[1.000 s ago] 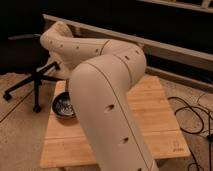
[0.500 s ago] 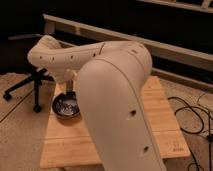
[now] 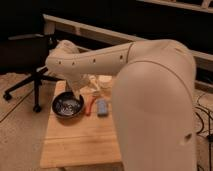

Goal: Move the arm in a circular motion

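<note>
The arm [image 3: 150,95] is cream-white and very large, and it fills the right half of the camera view. Its thick upper segment rises in the foreground. A forearm [image 3: 90,60] with a row of small dark holes reaches left over the wooden table [image 3: 75,145]. The wrist bends down at the far left. The gripper [image 3: 77,92] hangs just above the right rim of a dark bowl [image 3: 66,106]. It is small and partly lost against the arm.
A red utensil [image 3: 90,106] and a blue object [image 3: 102,107] lie on the table right of the bowl, with pale items [image 3: 102,83] behind them. A black office chair [image 3: 27,60] stands at left. Cables [image 3: 206,117] lie on the floor at right.
The forearm has swung left, and the wrist has moved across at about the same height. The upper segment now fills more of the right side.
</note>
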You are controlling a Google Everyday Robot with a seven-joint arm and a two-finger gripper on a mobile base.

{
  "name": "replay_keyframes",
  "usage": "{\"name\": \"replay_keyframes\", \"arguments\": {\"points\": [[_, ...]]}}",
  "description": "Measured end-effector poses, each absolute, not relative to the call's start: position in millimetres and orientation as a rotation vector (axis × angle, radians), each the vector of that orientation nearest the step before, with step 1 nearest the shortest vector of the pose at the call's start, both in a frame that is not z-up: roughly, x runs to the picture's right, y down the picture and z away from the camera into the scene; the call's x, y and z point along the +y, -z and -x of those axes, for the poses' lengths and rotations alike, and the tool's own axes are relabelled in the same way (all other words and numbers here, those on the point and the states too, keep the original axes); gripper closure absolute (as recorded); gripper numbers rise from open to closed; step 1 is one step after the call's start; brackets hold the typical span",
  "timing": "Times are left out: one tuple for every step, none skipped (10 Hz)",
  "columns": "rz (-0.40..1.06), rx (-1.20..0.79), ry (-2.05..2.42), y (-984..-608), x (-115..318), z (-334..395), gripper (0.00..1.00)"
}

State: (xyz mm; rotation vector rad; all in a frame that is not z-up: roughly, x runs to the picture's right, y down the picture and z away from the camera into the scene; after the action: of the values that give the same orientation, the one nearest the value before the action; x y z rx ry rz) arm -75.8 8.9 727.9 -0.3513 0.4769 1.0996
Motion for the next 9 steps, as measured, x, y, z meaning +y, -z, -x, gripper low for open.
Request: {"name": "replay_keyframes", "arguments": {"points": [[0.355, 0.475, -1.141, -728.0, 1.2, 65.7, 0.35], [0.363, 0.472, -1.2, -730.8, -13.0, 50.5, 0.35], [0.362, 0.476, -1.251, -736.0, -31.9, 32.4, 0.35], [0.36, 0.478, -1.275, -740.9, -45.5, 24.1, 0.35], [0.355, 0.486, -1.292, -749.1, -62.0, 17.3, 0.35], [0.351, 0.486, -1.297, -757.1, -77.0, 18.5, 0.35], [0.345, 0.484, -1.283, -766.2, -92.3, 27.0, 0.35], [0.343, 0.478, -1.26, -772.7, -101.9, 39.3, 0.35], [0.346, 0.466, -1.236, -776.4, -107.0, 52.9, 0.35]]}}
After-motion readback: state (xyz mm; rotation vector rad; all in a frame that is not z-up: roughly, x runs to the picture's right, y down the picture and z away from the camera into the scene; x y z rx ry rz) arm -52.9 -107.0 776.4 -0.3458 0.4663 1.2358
